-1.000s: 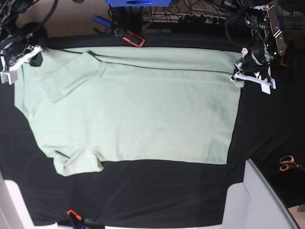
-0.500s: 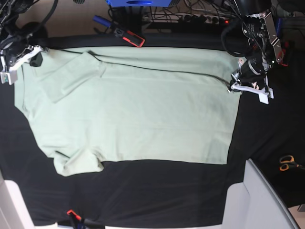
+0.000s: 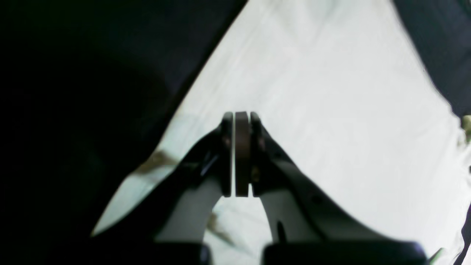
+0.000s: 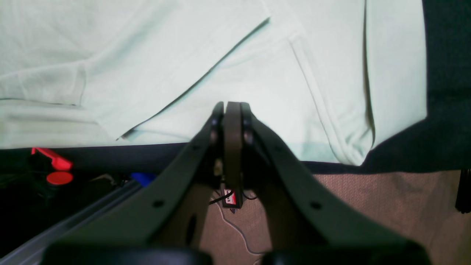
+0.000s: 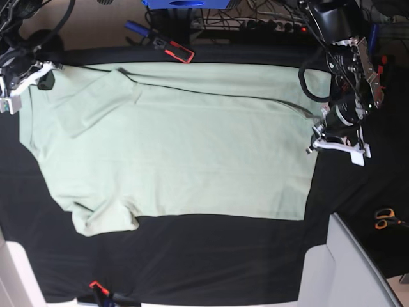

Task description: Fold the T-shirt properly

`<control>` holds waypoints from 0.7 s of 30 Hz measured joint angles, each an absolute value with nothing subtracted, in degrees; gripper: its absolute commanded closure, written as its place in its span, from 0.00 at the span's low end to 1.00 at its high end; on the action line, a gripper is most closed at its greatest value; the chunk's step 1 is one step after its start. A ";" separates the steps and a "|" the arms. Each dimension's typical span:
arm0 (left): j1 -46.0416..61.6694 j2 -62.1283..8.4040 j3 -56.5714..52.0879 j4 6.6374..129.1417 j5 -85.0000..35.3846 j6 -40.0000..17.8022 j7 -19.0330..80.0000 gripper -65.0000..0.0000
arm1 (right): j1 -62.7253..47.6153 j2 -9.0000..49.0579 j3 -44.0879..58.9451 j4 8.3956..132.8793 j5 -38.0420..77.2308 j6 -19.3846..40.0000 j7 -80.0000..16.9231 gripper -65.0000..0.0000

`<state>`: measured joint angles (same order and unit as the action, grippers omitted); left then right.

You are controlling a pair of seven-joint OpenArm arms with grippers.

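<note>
- The T-shirt [image 5: 172, 144] lies spread across the black table cloth [image 5: 211, 262], one long edge folded in.
- Left gripper [image 5: 317, 137] jaws together on the hem; right gripper [image 5: 14, 89] jaws together at the shoulder corner; whether either pinches cloth, I cannot tell.
- Risk: uneven pulling could skew the fold.

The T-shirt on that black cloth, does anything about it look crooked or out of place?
Somewhat. The T-shirt lies flat, but its two sleeves differ: one is folded in over the body, the other sticks out rumpled past the edge. Orange-handled scissors lie off alone on the cloth.
</note>
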<state>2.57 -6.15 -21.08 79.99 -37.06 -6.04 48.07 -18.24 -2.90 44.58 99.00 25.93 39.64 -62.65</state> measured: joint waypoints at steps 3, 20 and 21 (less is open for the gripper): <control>5.19 -5.63 -21.12 86.89 -37.74 -6.24 49.87 1.00 | -18.26 -2.90 44.53 98.98 25.93 39.64 -62.65 1.00; 17.39 -0.03 -21.10 89.01 -36.95 -6.02 54.04 1.00 | -18.28 -3.03 44.49 98.96 25.71 39.64 -62.65 1.00; 17.26 -0.01 -21.02 87.99 -37.17 -6.07 53.91 1.00 | -18.33 -3.03 44.49 98.96 25.71 39.64 -62.65 1.00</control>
<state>17.26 -0.01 -21.02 87.99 -37.17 -6.07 53.91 -18.33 -3.03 44.49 98.96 25.71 39.64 -62.65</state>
